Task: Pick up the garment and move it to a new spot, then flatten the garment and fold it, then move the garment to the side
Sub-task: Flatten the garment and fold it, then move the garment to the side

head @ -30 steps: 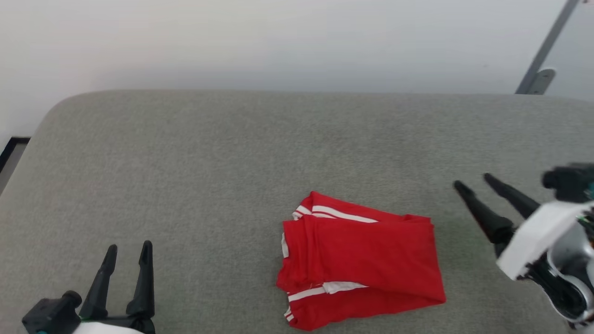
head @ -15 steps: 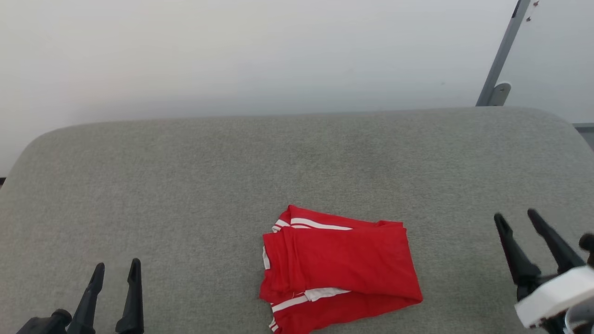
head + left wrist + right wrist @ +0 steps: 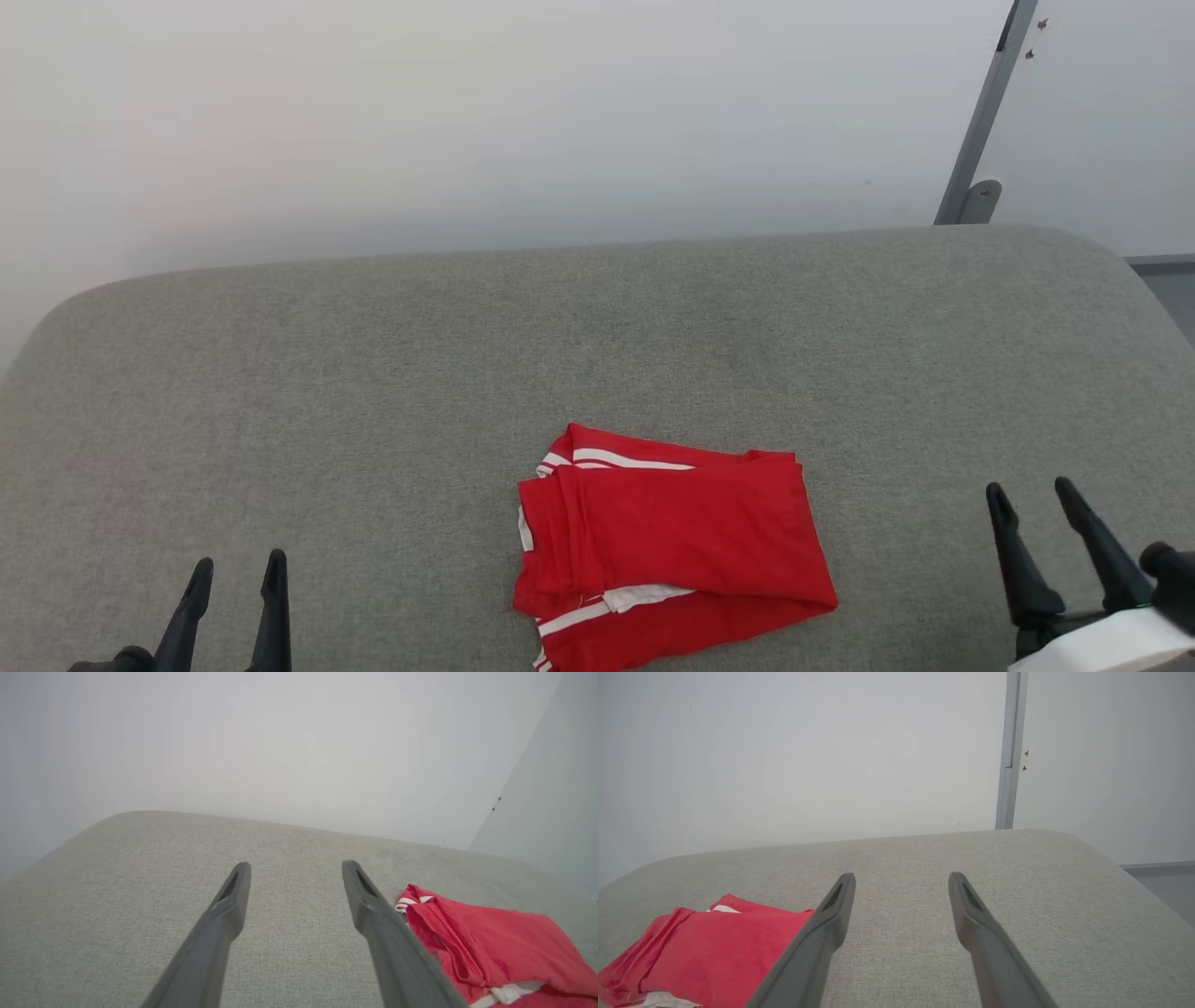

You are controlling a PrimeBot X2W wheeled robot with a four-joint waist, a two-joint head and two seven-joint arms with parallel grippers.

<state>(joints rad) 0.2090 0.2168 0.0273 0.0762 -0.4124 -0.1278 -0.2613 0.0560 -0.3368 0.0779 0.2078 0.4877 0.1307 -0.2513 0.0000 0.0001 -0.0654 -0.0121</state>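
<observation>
The bottom edge of the head view cuts off the low end of the garment [image 3: 672, 551]. It is folded, so its inner layers are hidden. The left gripper [image 3: 240, 560] is cut off there too, just below its fingers [image 3: 273, 616]. So is most of the body of the right gripper [image 3: 1030, 485].

In the left wrist view one of the fingers [image 3: 387, 933] covers part of the garment's side. In the right wrist view one of the fingers [image 3: 817, 942] covers one end of it.

The worktop [image 3: 373, 373] runs out of the head view on both sides. The small dots [image 3: 1030, 54] by the grey post [image 3: 985, 112] are too tiny to tell.

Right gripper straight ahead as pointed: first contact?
Likely the bare grey cushion near its far edge, else the wall; depth unclear. The right gripper is open; the garment lies left of that line.
</observation>
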